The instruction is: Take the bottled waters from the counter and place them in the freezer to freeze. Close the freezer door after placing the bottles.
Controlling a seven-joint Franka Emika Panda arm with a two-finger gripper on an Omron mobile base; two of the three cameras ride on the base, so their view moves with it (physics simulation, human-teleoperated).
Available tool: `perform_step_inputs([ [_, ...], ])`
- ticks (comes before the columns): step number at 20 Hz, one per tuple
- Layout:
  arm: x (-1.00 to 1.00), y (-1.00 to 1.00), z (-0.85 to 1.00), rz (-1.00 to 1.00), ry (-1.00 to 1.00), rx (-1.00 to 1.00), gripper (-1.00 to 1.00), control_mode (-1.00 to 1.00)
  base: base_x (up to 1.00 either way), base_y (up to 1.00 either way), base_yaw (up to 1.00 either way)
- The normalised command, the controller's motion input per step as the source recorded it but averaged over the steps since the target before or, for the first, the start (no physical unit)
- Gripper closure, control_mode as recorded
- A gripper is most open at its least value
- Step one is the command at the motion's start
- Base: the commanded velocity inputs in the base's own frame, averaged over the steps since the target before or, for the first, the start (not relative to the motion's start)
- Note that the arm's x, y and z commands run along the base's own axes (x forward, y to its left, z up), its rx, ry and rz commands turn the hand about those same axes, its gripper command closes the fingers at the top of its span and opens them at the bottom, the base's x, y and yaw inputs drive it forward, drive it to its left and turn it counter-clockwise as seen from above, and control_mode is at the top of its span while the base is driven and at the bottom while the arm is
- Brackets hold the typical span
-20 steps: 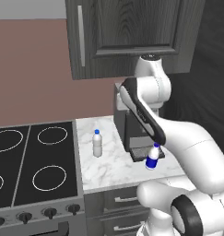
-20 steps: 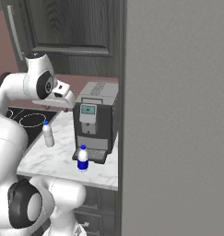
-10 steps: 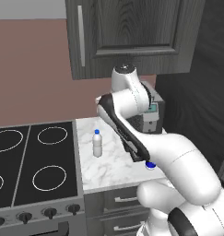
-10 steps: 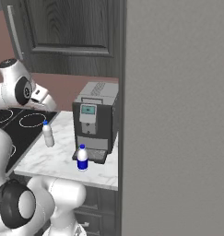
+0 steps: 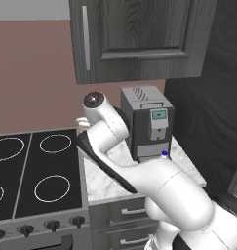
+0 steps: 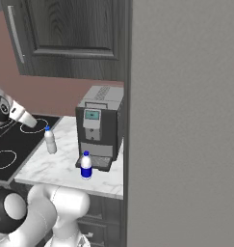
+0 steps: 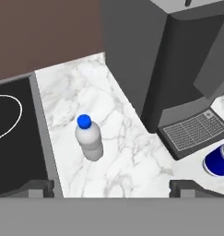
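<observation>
Gripper (image 7: 111, 189) stands wide open, nothing held; you're hovering above the counter (image 7: 127, 152) looking down, tips spread well to either side of the pale bottle (image 7: 89, 137). That bottle stands upright near the stove top (image 7: 12, 138) edge, well clear of the coffee machine (image 7: 178, 69). Second bottle, dark-banded (image 6: 86, 165), sits upright touching or just beside the machine's drip tray (image 7: 196, 131), at the counter's front. Both bottles are untouched, so the task looks barely started.

Risks from here:
- Pale bottle is light and tall. If you descend off-centre, one fingertip prob. clips the blue cap or shoulder and tips it; it could roll onto the stove or off the front edge
- Gripping at the cap only: smooth plastic, likely slip on lift. Go lower on the body
- Bottle sits close to the stove rim; a low finger may scrape that edge
- Arm (image 5: 110, 141) is folded tight beside the machine; a wide swing could strike it or sweep the dark-banded bottle off the front
- Grey fridge wall (image 6: 186, 120) is v. near on the right; can't tell door state from here, so check before carrying
</observation>
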Motion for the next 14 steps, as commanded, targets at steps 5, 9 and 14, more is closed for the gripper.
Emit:
perform_step_inputs([
  [5, 0.00, 0.37, -0.36, -0.15, -0.12, -0.11, -1.00, -1.00, 0.00, 0.00, 0.00],
  [9, 0.00, 0.34, -0.43, -0.16, -0.18, -0.16, -1.00, -1.00, 0.00, 0.00, 0.00],
  [14, 0.00, 0.24, -0.50, -0.18, -0.24, -0.15, -1.00, -1.00, 0.00, 0.00, 0.00],
])
